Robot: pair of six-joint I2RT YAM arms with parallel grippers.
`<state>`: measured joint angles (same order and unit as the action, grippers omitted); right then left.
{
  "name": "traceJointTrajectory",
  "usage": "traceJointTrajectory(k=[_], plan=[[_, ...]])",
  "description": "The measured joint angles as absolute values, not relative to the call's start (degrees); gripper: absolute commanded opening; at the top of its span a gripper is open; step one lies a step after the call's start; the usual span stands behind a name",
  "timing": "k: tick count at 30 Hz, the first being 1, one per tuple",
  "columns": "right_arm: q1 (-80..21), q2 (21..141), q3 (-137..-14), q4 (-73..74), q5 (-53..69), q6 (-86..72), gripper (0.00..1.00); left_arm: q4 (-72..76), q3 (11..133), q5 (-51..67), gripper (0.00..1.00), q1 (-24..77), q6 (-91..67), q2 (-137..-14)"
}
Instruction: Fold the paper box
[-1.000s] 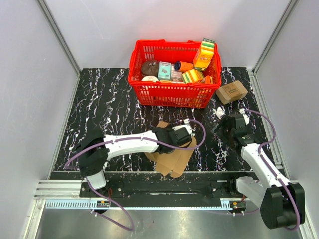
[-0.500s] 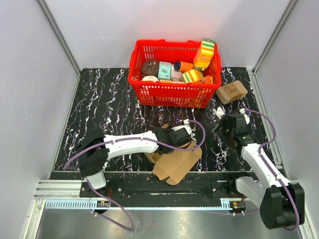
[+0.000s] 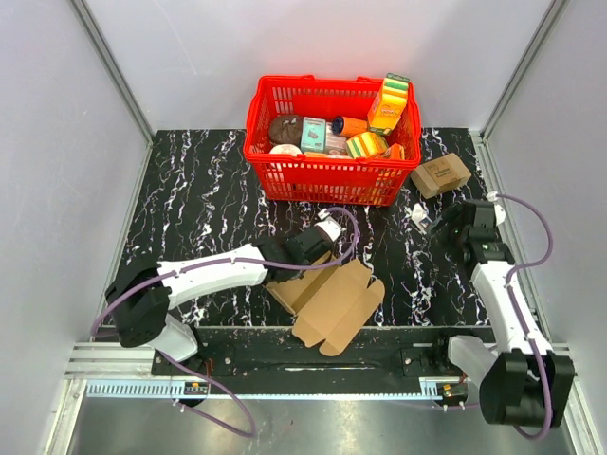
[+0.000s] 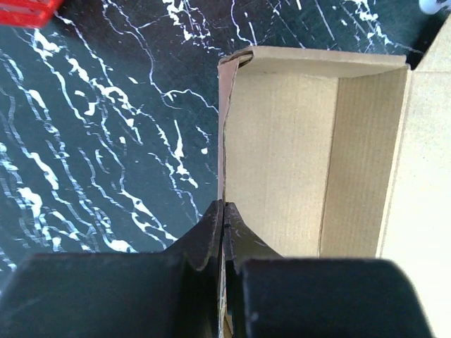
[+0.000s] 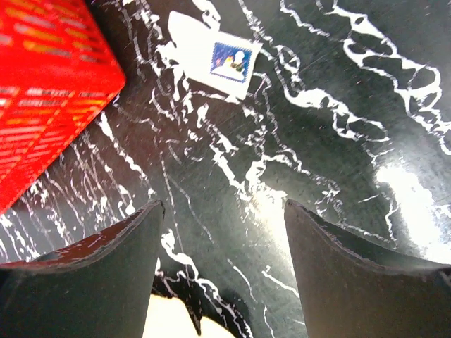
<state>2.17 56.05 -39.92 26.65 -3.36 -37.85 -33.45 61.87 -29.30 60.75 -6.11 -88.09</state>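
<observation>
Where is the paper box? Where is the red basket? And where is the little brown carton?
paper box (image 3: pixel 334 303): top view, on its flat open panel.
red basket (image 3: pixel 327 180): top view, on its front wall.
little brown carton (image 3: pixel 441 175): top view, on its top face.

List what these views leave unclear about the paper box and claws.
Top view: the left arm hides the far corner of the paper box and the grip of the left claw.
Left wrist view: that claw, shut on a box wall, covers the wall's lower end; edges crop the box.
Right wrist view: print on the white packet is too small; the red basket is cropped at left.
</observation>
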Motion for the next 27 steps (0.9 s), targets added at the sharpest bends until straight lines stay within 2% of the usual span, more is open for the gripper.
traceJointTrajectory(k=[8, 27], plan=[[8.0, 68.1, -42.7, 24.6, 0.2, -37.1, 0.73, -26.7, 57.0, -21.2, 0.00, 57.0, -11.7, -85.4], [8.5, 90.5, -50.8, 17.0, 2.7, -36.3, 0.63, -19.0, 52.6, -14.4, 0.00, 55.3, -14.0, -85.5]])
